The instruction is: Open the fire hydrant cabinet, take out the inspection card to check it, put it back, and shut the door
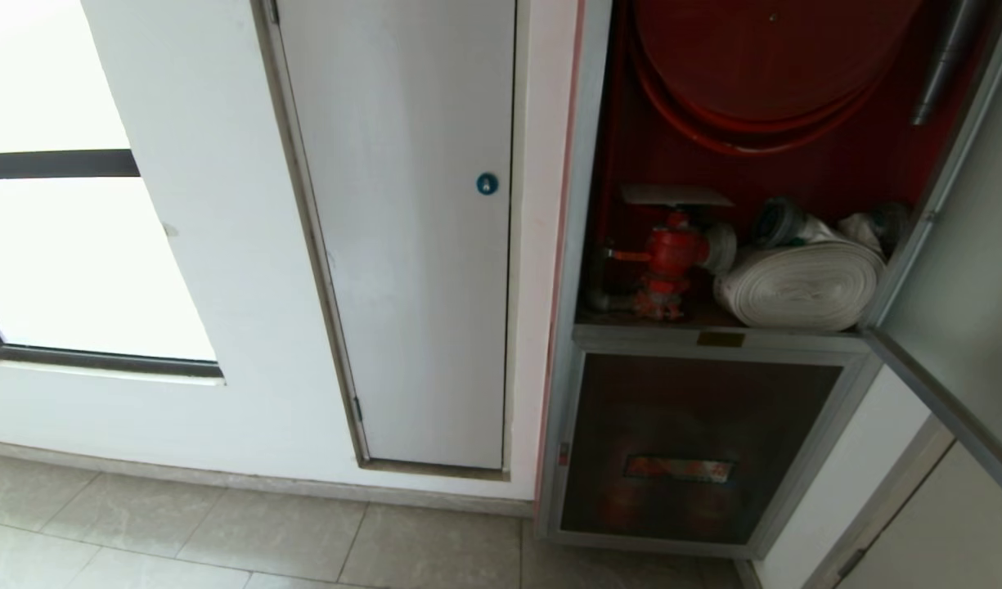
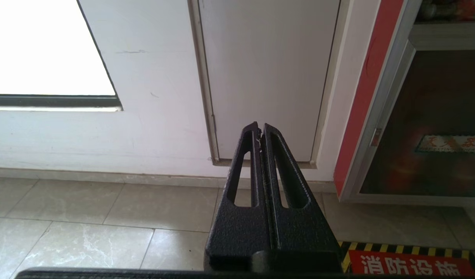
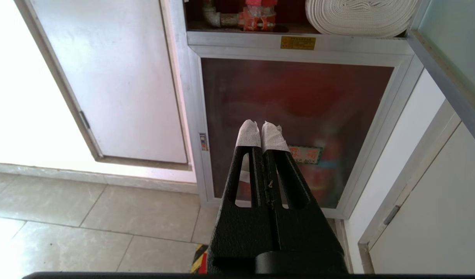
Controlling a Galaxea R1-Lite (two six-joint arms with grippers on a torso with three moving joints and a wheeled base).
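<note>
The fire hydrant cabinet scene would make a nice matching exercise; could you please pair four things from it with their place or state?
Things:
1. the door
2. white rolled hose
3. red hydrant valve
4. right hand

Place or state:
A. shut, tips wrapped in white, pointing at the lower dark glass panel
B. swung open at the cabinet's right side
C. lying on the shelf, right part of the upper compartment
D. standing on the shelf, left part of the upper compartment

Pairs: 1-B, 2-C, 3-D, 4-A
</note>
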